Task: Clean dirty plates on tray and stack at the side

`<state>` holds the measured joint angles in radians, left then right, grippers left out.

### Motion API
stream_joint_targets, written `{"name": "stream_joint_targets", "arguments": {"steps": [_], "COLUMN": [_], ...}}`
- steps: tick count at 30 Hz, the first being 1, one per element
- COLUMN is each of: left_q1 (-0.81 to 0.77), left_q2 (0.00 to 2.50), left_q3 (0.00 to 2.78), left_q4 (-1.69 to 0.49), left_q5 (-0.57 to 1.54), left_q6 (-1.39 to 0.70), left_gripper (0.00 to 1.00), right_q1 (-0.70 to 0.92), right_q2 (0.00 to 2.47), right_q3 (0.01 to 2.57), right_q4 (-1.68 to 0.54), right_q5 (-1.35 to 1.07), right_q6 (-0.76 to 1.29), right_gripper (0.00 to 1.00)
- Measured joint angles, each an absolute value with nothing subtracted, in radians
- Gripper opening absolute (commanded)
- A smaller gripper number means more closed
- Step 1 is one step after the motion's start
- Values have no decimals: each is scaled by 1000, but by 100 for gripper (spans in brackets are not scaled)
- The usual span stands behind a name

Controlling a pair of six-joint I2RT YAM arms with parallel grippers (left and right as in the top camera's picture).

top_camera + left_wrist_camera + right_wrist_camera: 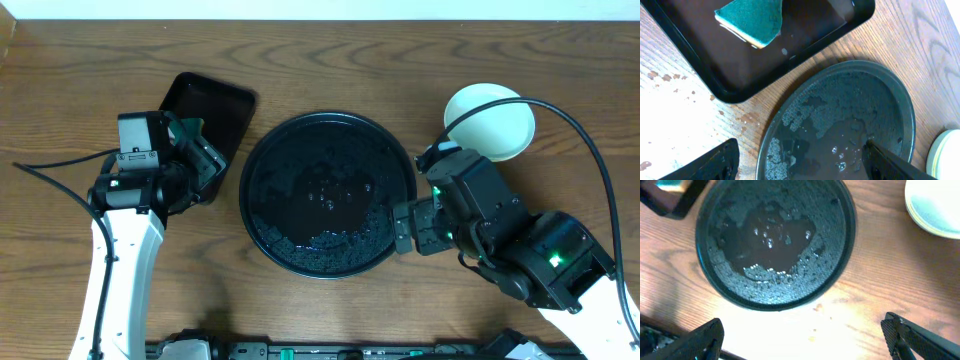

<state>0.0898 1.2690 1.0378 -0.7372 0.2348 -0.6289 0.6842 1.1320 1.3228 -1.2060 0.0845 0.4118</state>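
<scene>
Closest to the lens, dark fingertips (pixel 715 162) of left jaws: spread wide, gripping nothing, hanging over the counter (pixel 350 50) between rectangular tray (pixel 222 100) and round black tray (pixel 290 150). Right jaws likewise wide and empty, fingertips (pixel 920 340) above bare wood off the tray's right rim. Brown grained counter, spotted with water near the rectangular tray; pale strip beyond its far edge. Tray at centre, beaded with droplets, a shallow pool in the middle. Plates (pixel 490 122) stacked on the counter up and right of the tray, partly covered by right arm (pixel 480 215) and cable (pixel 590 140); number in the stack impossible to tell. Teal sponge (pixel 752 20) in the rectangular tray, cut off by the frame's top.
</scene>
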Motion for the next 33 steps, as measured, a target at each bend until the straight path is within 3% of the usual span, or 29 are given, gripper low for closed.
{"name": "stream_joint_targets", "arguments": {"steps": [24,33], "left_q1": [90,90], "left_q2": [1269,1269], "left_q3": [1038,1038], "left_q4": [-737,-737], "left_q5": [235,236], "left_q6": [-629,-629], "left_gripper": [80,80], "right_q1": [684,674], "right_q2": [1145,1143], "right_q3": [1323,1285], "right_q4": [-1239,-1148], "right_q5": [93,146], "right_q6": [412,412], "right_gripper": [99,99]}}
